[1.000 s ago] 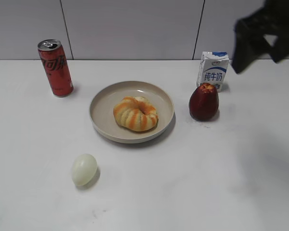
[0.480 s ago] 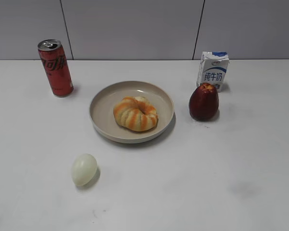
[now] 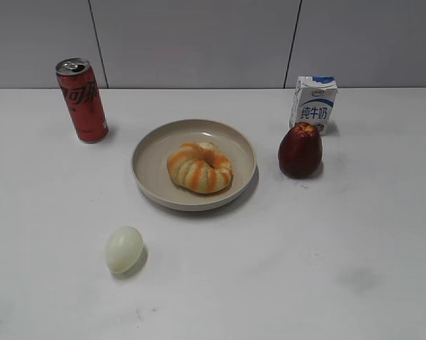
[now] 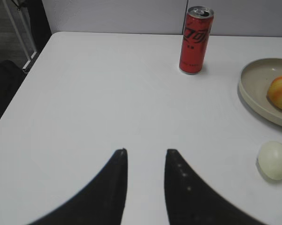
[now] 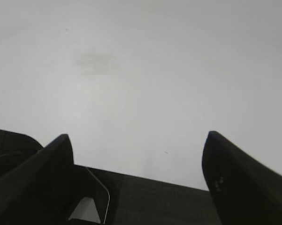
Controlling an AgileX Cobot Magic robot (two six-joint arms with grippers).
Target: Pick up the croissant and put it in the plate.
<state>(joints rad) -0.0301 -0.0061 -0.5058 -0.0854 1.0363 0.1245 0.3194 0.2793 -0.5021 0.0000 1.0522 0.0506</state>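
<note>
The croissant (image 3: 199, 167), a ring with orange and cream stripes, lies inside the beige plate (image 3: 150, 145) at the table's middle. Part of it (image 4: 281, 93) and of the plate (image 4: 253, 96) show at the right edge of the left wrist view. Neither arm shows in the exterior view. My left gripper (image 4: 146, 152) is open and empty over bare table at the left. My right gripper (image 5: 137, 136) is wide open and empty over the table's edge, with no objects in its view.
A red soda can (image 3: 81, 100) stands back left and also shows in the left wrist view (image 4: 195, 41). A milk carton (image 3: 314, 103) and a dark red fruit (image 3: 300, 149) stand right of the plate. A pale egg (image 3: 124, 248) lies in front, seen too in the left wrist view (image 4: 274, 160).
The dark right arm at the top right of the exterior view has moved out of that view. The croissant, plate and other objects have not moved.
</note>
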